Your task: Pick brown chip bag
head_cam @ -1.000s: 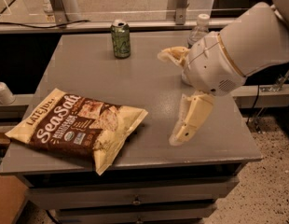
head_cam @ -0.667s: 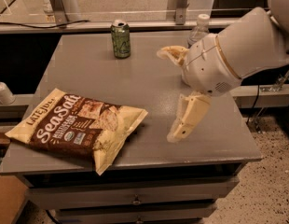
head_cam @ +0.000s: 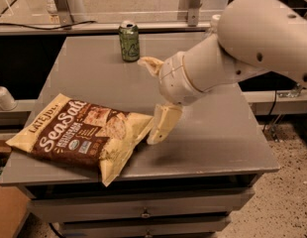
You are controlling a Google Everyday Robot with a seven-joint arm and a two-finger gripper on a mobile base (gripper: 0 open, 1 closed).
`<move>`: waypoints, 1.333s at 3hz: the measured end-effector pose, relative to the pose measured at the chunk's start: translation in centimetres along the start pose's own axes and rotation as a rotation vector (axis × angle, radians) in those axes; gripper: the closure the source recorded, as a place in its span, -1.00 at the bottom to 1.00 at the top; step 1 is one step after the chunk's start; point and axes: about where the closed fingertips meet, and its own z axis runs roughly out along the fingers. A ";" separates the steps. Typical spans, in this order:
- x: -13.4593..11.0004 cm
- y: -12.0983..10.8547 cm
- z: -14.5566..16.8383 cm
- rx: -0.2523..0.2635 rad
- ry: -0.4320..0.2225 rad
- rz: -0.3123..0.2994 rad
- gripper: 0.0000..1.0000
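Observation:
The brown chip bag [head_cam: 81,135] lies flat on the front left of the grey table [head_cam: 213,133], dark brown panel with white "Sea Salt" lettering up, pale cream edges. My gripper [head_cam: 154,99] hangs from the big white arm just right of the bag's right end. It is open and empty. One finger [head_cam: 162,124] points down toward the table close to the bag's right corner. The other finger [head_cam: 150,64] sticks out farther back, toward the can.
A green soda can [head_cam: 129,41] stands upright at the back of the table. A plastic bottle is mostly hidden behind my arm at the back right. Drawers [head_cam: 143,213] sit under the tabletop. A metal rail runs behind the table.
My arm and gripper have swung left across the table, from the right half to the bag's right end. The bag and the can have not moved.

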 end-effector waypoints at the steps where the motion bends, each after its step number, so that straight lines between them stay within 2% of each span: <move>1: -1.2 -0.5 4.4 -0.033 -0.024 -0.031 -1.00; 2: -2.1 0.4 7.4 -0.082 -0.034 -0.050 -1.00; 3: -2.6 1.2 8.4 -0.142 -0.041 -0.040 -1.00; 4: -3.1 1.8 8.0 -0.207 -0.049 -0.012 -0.66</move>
